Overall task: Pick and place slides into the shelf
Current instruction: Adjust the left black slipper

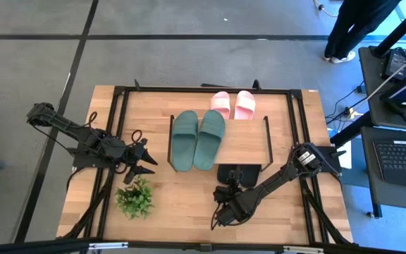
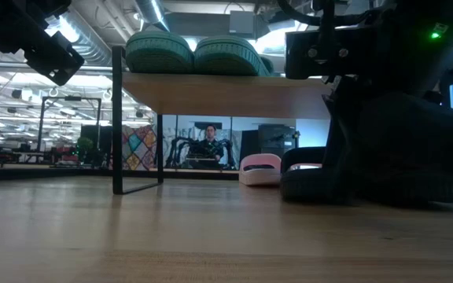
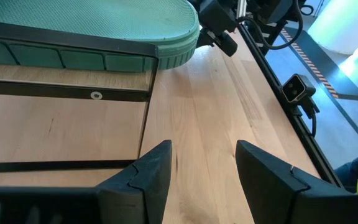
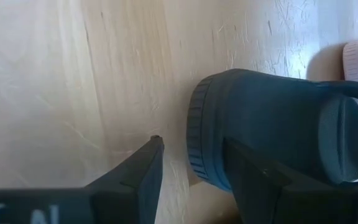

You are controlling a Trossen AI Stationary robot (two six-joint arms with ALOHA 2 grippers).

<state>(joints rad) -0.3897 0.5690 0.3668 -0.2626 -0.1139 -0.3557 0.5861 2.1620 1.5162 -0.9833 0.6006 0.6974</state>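
One black slide just beyond open right hand.

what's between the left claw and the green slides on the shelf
Nothing: in the high view only bare tabletop separates the open left claw from the green slides. The potted plant sits off to the side.

green slides: dull green, fine mesh-textured soles
pink slides: pale pink
black slide: dark, ribbed sole edge
shelf: light wooden board, black metal frame
potted plant: green leaves
surface: light wood grain
fingers: black
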